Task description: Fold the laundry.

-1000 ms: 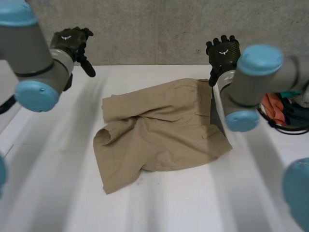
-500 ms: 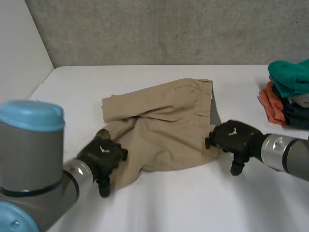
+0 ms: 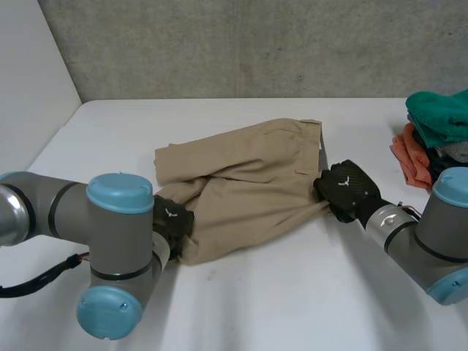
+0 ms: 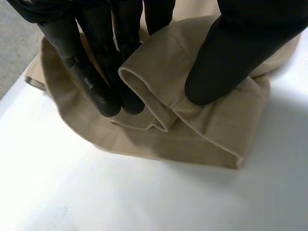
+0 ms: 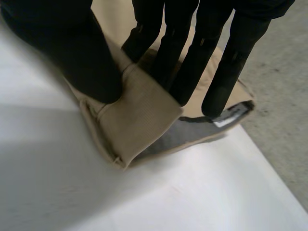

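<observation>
- One white counter (image 3: 263, 314) carries everything.
- Rumpled tan shorts (image 3: 248, 172), the task's garment, lie across the counter's middle, waistband toward the right edge and one leg toward the left edge.
- Against the right edge sits a pile of clothes (image 3: 435, 135) in green, orange and dark, well apart from the shorts.
- At the shorts' near-left corner the left hand (image 3: 172, 221) is closed on the leg hem. The head view gives the hand's back, whereas the left wrist view shows fingers (image 4: 98, 72) and thumb (image 4: 231, 57) pinching a rolled fold of hem between them.
- At the near-right corner the right hand (image 3: 344, 189) is closed on the waistband. The right wrist view shows its thumb (image 5: 72, 53) pressing cloth against the fingers, and under that edge a grey lining (image 5: 183, 137) and a white label (image 5: 230, 115).
- Gripping both near corners together, I judge, lets the arms carry that edge over evenly.
</observation>
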You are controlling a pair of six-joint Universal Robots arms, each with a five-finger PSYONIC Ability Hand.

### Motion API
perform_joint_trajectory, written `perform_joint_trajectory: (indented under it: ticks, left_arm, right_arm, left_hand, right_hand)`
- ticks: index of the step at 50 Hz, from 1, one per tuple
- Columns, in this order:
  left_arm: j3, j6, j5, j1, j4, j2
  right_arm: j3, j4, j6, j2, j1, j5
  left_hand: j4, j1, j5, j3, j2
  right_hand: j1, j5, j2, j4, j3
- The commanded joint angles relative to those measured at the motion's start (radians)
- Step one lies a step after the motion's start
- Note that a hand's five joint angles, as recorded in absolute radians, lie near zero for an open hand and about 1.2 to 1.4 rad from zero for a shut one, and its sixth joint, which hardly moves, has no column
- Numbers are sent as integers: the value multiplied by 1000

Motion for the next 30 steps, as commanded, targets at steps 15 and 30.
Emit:
perform_joint_trajectory:
  ticks: [15,30]
  left_arm:
    - [-118,80,145,-26,-529,500]
    - [503,55,174,103,-174,262]
  right_arm:
    - [-160,1266,-430,-318,-112,-1]
    - [-632,781,91,-172,9,192]
  left_hand:
    - [235,471,242,243,235]
    - [235,471,242,243,235]
  right_hand:
    - [324,259,243,242,241]
    - [324,259,243,242,241]
